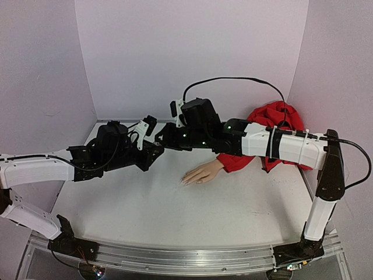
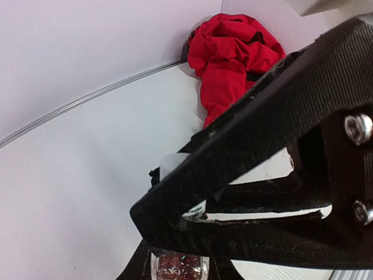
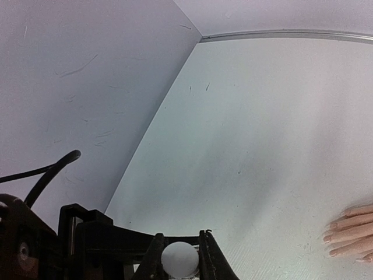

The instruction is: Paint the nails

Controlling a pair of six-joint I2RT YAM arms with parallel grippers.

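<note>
Peach mannequin hand (image 1: 204,172) lies on the table (image 1: 145,213), nails (image 1: 185,181) at 5 o'clock from the right gripper (image 3: 180,238), which grips a white cap (image 3: 179,261). Left gripper (image 1: 155,153) clenches the glass bottle (image 2: 178,270) beneath. Uncapping step, I'd say; next needs a twist and lift.

Left tool (image 1: 155,154) clamped shut, right tool (image 1: 163,140) closed — both stretched inward, tips meeting

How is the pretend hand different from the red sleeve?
The pretend hand is pale peach; the red sleeve is bright red. The hand lies flat and stretched out; the sleeve is bunched in a crumpled heap. Both rest on the white table.
</note>
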